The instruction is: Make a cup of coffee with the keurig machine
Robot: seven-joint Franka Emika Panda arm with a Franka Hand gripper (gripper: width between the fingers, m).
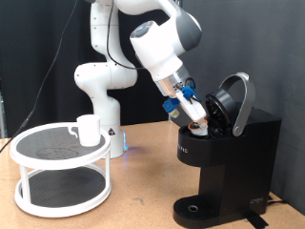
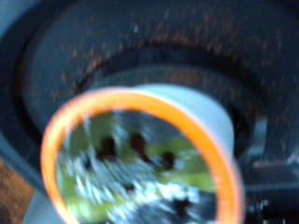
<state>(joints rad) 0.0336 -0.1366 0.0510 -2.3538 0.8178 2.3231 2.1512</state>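
Note:
The black keurig machine [image 1: 233,164] stands at the exterior view's right with its rounded lid [image 1: 236,99] swung open. My gripper [image 1: 193,118] reaches down into the open top and is opening to let go of a small foil-topped pod [image 1: 196,125]. In the wrist view the pod [image 2: 140,159] fills the picture, with an orange rim and shiny foil top, just above the round black pod chamber [image 2: 201,51]. The white cup [image 1: 89,129] stands on the top tier of the white round stand [image 1: 57,181] at the exterior view's left, far from the gripper.
The robot's white base [image 1: 100,86] rises behind the stand. The wooden table [image 1: 143,191] carries the stand and the machine. The machine's round drip tray [image 1: 195,208] holds nothing.

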